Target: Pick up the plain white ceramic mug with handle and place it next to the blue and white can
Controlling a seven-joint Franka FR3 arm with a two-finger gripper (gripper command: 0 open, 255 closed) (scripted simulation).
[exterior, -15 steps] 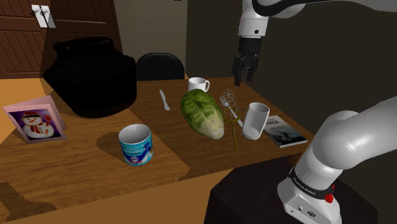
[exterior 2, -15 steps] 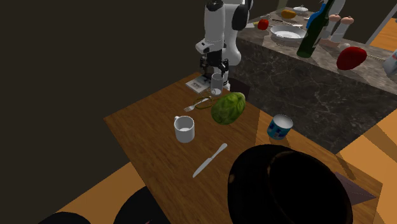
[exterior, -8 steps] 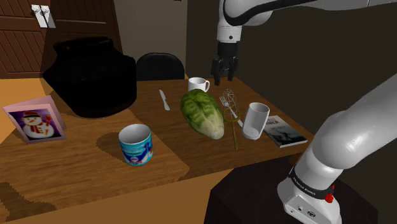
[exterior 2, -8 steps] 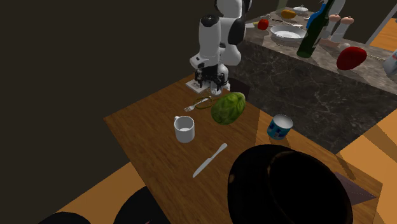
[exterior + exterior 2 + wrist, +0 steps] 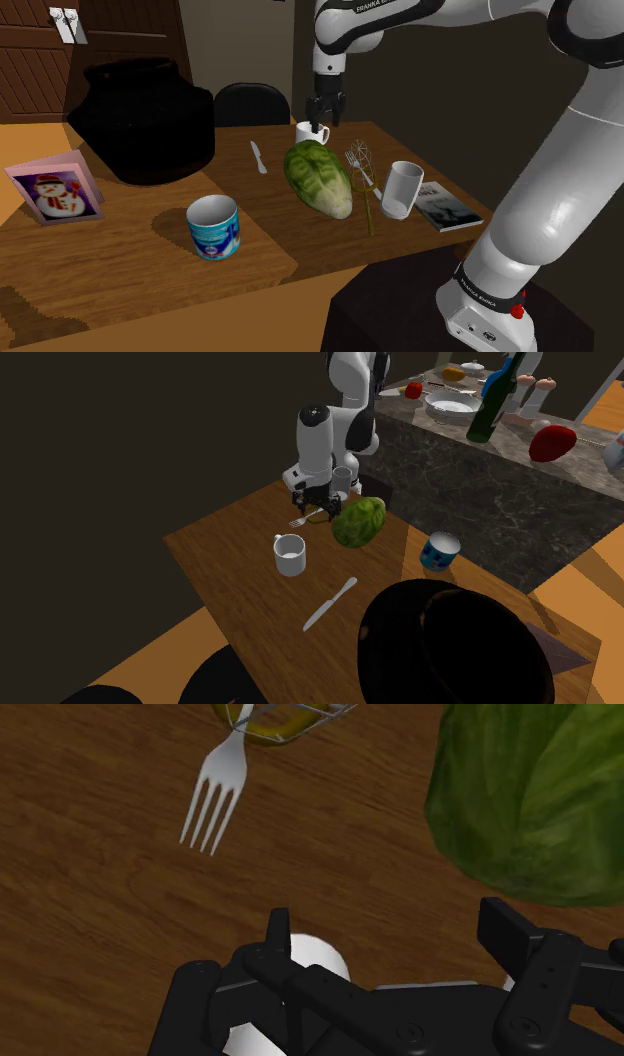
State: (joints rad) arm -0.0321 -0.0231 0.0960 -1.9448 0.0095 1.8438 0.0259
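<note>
The white mug [image 5: 311, 133] stands upright, handle out, at the table's far edge behind the green cabbage [image 5: 318, 178]. My black gripper [image 5: 325, 108] hangs just above it, open and holding nothing. From across the table, the gripper [image 5: 318, 505] hovers over the fork [image 5: 309, 516], a little short of the mug [image 5: 289, 555]. In the wrist view the gripper [image 5: 388, 914] has its fingers wide apart over bare wood, with a piece of the mug [image 5: 318, 956] showing behind the left finger. The blue and white can [image 5: 213, 227] sits near the front edge, well apart from the mug.
A whisk [image 5: 360, 160], a clear glass [image 5: 401, 190] and a book [image 5: 447, 208] lie toward the stand. A knife [image 5: 258, 156] lies beside the cabbage. A big black pot [image 5: 145, 115] and a snowman card [image 5: 55, 192] occupy the shoulder view's left.
The arm has swung toward the shoulder view's left and come down, bringing the open gripper from above the whisk to just over the mug. Nothing on the table has moved.
</note>
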